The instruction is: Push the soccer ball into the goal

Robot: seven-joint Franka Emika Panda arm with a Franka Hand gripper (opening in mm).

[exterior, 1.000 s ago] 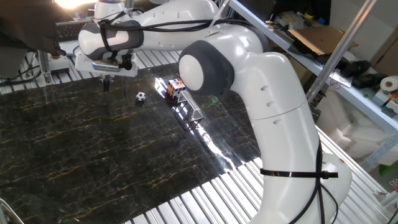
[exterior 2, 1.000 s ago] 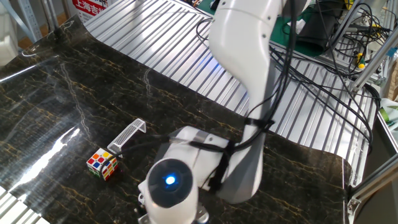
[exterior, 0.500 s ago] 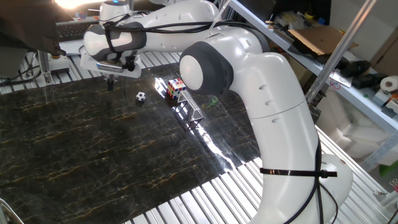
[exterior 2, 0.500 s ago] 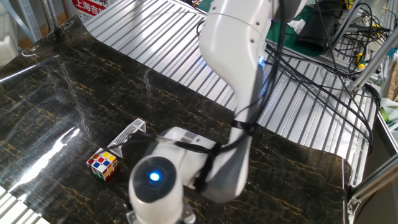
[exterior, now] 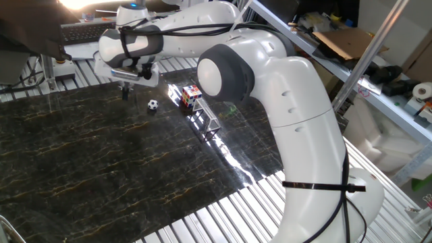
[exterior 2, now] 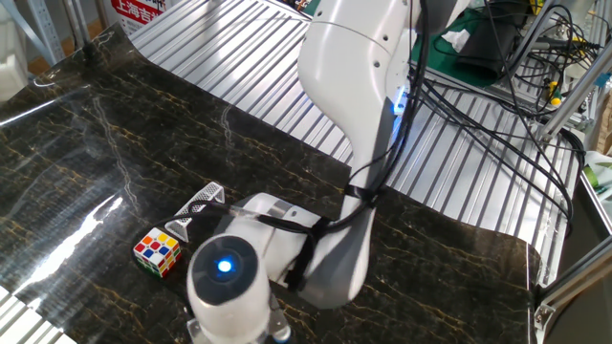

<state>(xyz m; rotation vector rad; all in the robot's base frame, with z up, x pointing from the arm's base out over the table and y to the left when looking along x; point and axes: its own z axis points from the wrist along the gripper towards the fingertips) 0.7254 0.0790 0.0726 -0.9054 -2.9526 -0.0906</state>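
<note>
Ball (exterior: 153, 104) lay on the dark marbled mat (exterior: 101, 169), just left of the cube (exterior: 191, 96) and apart from it. Goal (exterior: 208, 117) stood right of the ball, beside the cube on its near side. Gripper (exterior: 125, 90) hung over the mat's far edge, left of the ball and not touching it; fingers too small and dark to tell whether open or closed. In the other fixed view the arm hid the ball and gripper; cube (exterior 2: 157, 252) and goal (exterior 2: 199, 207) showed.
</note>
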